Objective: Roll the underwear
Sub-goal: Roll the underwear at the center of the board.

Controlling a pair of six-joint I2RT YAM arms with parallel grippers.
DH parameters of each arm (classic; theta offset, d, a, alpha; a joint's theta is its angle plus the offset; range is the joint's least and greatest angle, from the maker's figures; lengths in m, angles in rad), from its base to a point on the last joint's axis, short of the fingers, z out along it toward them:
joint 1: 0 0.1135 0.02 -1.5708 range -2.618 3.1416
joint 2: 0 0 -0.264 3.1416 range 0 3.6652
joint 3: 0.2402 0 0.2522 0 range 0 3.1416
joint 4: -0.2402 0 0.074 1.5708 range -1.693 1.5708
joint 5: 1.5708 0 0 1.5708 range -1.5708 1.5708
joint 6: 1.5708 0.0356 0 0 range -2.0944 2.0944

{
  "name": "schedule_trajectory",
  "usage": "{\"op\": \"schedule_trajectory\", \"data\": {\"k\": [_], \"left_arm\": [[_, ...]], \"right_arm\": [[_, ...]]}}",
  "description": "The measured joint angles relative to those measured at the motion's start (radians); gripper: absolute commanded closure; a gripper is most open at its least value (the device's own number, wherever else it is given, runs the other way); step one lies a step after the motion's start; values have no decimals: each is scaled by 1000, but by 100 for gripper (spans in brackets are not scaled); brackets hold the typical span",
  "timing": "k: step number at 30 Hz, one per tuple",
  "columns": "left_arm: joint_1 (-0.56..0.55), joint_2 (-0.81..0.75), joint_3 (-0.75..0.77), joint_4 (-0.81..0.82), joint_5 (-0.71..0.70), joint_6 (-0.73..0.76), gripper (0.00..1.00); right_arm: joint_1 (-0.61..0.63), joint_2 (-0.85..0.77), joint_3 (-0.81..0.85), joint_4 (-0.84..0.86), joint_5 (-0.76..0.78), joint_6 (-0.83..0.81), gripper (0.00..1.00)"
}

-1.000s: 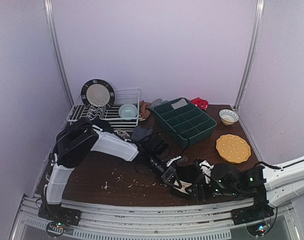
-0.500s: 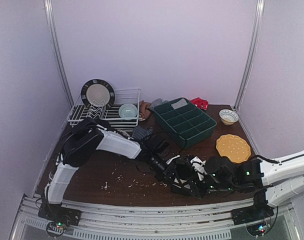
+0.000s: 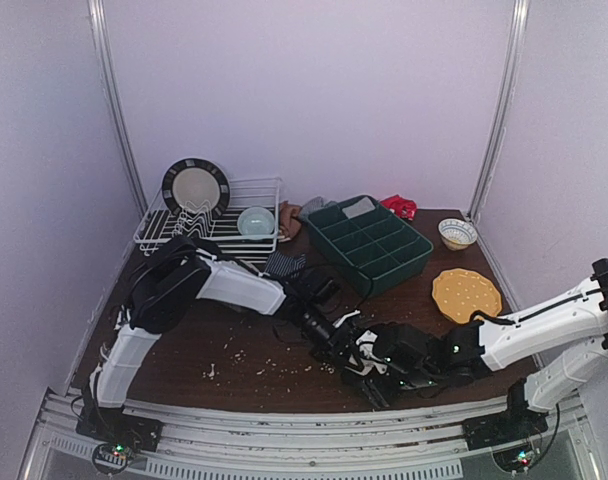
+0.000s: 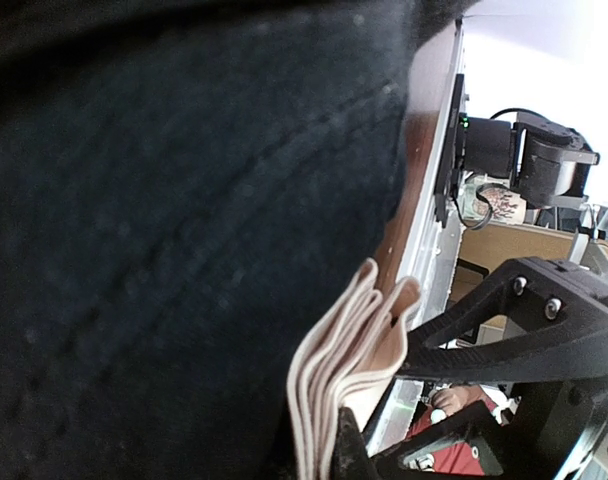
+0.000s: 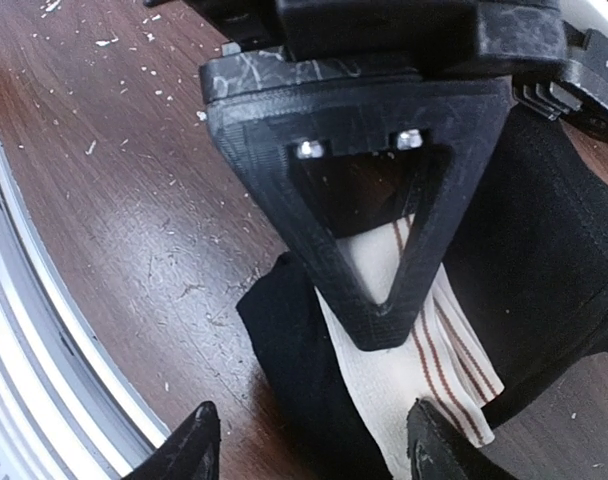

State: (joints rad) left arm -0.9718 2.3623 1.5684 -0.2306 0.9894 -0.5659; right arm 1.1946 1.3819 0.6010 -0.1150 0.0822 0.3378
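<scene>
Left end effector (image 3: 342, 345): pinched together on black underwear (image 5: 544, 260), directly beneath it.
Right end effector (image 5: 314, 445): apart, straddling it.
My worry: closing could nip the left's finger, undoing the fold.

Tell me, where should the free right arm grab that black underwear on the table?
Probably the bunched fold of the black underwear beside its white striped waistband, just clear of the left gripper pinching it. Come straight down with the right gripper, jaws open: the cloth lies flat on the table, so only that raised fold offers thickness.
</scene>
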Motion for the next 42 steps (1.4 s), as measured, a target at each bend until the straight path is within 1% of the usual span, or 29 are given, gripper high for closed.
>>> {"op": "schedule_trajectory", "data": {"k": [4, 10, 12, 15, 17, 18, 19, 20, 21, 24, 25, 28, 32, 33, 36, 37, 39, 42], "left_arm": [[2, 5, 14, -26, 0, 10, 99], [3, 5, 15, -32, 1, 27, 89], [4, 5, 15, -32, 1, 31, 86], [5, 5, 11, -29, 5, 37, 73], [6, 2, 8, -22, 15, 43, 62], [6, -4, 2, -15, 20, 43, 44], [6, -14, -9, -6, 19, 46, 19], [6, -25, -19, -4, 15, 50, 4], [7, -43, -38, 10, 23, 47, 3], [28, -114, -97, 24, 26, 33, 2], [36, -135, -114, 25, 6, 31, 2], [47, -172, -161, 37, -34, 21, 2], [48, -242, -239, 45, -114, 11, 2], [48, -255, -254, 43, -136, 10, 2], [48, -295, -298, 45, -198, 8, 2], [47, -306, -309, 47, -217, 7, 2], [45, -332, -339, 58, -254, 1, 2], [45, -369, -381, 75, -303, -10, 2]], "right_arm": [[0, 33, 34, -31, 7, -6, 39], [-3, 104, 93, -84, 51, 6, 51], [-3, 123, 106, -95, 61, 12, 58], [-3, 140, 115, -100, 82, 31, 71], [-3, 145, 115, -98, 94, 35, 79], [-3, 145, 113, -93, 97, 47, 83], [-4, 144, 109, -84, 97, 56, 86], [-3, 143, 106, -78, 97, 55, 88], [-3, 141, 100, -66, 92, 63, 91], [5, 100, 80, -4, 97, 77, 98], [4, 93, 80, 12, 80, 85, 100], [2, 101, 66, 63, 68, 90, 100], [2, 104, 47, 74, 29, 95, 100], [2, 108, 42, 63, 20, 96, 96], [0, 109, 38, 63, 3, 97, 74], [-1, 109, 38, 63, -10, 99, 68], [0, 108, 39, 67, -34, 97, 62], [2, 97, 42, 65, -61, 88, 60]]}}
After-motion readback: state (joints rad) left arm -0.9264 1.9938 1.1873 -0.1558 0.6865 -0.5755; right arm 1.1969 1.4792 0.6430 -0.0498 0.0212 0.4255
